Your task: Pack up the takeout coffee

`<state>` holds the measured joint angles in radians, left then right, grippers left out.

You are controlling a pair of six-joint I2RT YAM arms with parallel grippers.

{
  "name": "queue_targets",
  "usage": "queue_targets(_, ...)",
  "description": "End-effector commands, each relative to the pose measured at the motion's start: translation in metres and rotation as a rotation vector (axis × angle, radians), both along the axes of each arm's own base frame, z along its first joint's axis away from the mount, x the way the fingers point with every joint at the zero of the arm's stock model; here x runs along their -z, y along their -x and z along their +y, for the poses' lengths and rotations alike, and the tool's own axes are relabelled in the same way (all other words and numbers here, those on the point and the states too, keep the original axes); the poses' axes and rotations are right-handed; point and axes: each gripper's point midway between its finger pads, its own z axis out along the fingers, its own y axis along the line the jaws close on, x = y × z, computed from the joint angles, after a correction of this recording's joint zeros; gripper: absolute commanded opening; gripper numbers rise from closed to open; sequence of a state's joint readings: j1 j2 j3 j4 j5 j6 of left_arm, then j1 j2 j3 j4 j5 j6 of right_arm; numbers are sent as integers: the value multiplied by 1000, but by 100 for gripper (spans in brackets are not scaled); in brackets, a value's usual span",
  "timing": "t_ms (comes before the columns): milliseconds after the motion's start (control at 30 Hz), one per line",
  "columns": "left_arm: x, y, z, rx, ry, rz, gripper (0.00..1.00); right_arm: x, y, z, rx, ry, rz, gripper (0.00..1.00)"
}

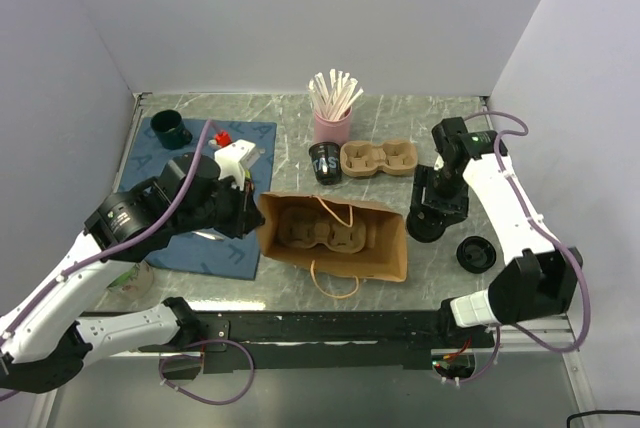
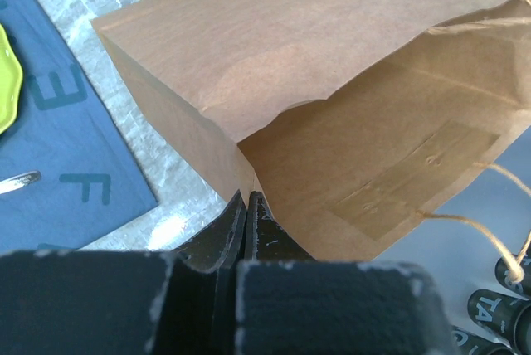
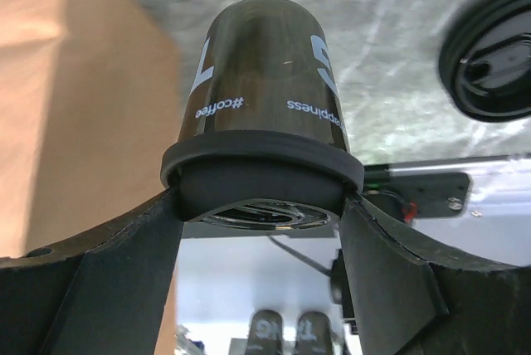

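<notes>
Currently my right end effector [image 3: 261, 199] is clamped on a black lidded coffee cup [image 3: 261, 81], one finger on each side of the lid rim, with the cup's base pointing away from me towards the worktop [image 1: 420, 118]. I cannot tell whether the base touches it. White lettering on the cup reads "#coffee".

Just to the left of this end effector stands the brown paper bag [image 2: 332, 81], upright. A pulp cup carrier [image 1: 318, 230] with empty sockets shows inside it. To the right of the end effector, near it but apart, a loose black lid [image 3: 489, 65] rests flat on the worktop.

My left end effector [image 2: 246, 206] is closed, its fingers pinching the edge of the bag's mouth at a corner fold. The bag spreads ahead of it, twine handles trailing to the right.

Beyond the bag sit a second carrier [image 1: 378, 158] and, touching its left end, another black cup [image 1: 325, 162]. Behind those stands a pink cup of stirrers [image 1: 332, 123]. A blue mat [image 1: 250, 138] lies under and left of my left end effector.
</notes>
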<state>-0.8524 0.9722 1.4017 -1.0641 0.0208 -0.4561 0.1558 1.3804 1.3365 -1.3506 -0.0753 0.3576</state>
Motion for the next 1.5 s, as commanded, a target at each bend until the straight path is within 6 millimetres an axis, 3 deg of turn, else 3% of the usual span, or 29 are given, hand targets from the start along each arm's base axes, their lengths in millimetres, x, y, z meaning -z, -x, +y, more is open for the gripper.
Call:
queue_targets(0, -18, -8, -5, 3, 22, -49, 1, 6, 41, -22, -30, 81, 210, 51)
queue_targets(367, -16, -7, -19, -13, 52, 35, 2, 53, 25, -25, -3, 24, 257, 58)
queue_targets(533, -16, -8, -17, -30, 43, 44, 4, 59, 19, -30, 11, 52, 275, 66)
queue_targets(967, -14, 1, -19, -25, 95, 83, 8, 54, 13, -34, 0, 70, 245, 91)
queue_targets(1100, -14, 1, -15, -41, 81, 86, 8, 45, 11, -36, -1, 79, 235, 91)
queue_targets(1333, -10, 6, -13, -51, 78, 113, 9, -1, 4, -38, 31, 94, 131, 90)
queue_targets(1467, -7, 8, -12, -42, 79, 117, 9, 10, 4, -35, 30, 74, 121, 89)
